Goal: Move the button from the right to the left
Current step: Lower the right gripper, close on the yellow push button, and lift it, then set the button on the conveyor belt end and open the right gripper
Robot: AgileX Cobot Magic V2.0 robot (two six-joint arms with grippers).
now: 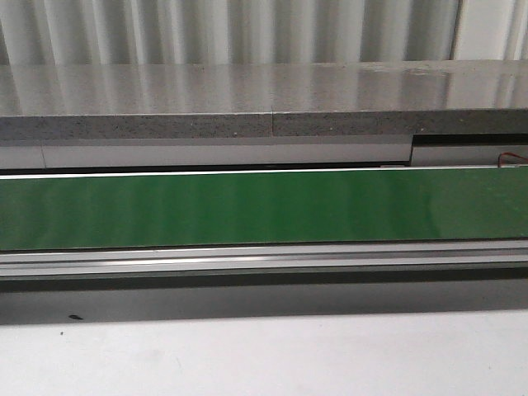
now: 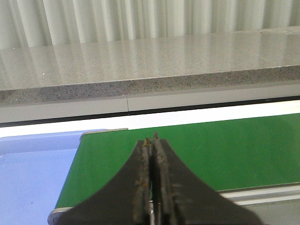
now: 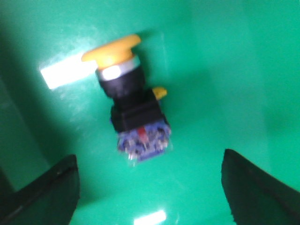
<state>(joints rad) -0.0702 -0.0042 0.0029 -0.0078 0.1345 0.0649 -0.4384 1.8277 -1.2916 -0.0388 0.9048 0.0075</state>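
Button (image 3: 133, 101) lying sideways on green belt (image 3: 225, 70), right end effector (image 3: 150, 187) spread astride; left end effector (image 2: 151, 145) pressed together. Risk: rounded cap rolling from an off-centre pinch.

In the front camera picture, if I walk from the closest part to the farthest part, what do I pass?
White tabletop → silver metal rail → green belt → speckled grey counter → pale curtain.
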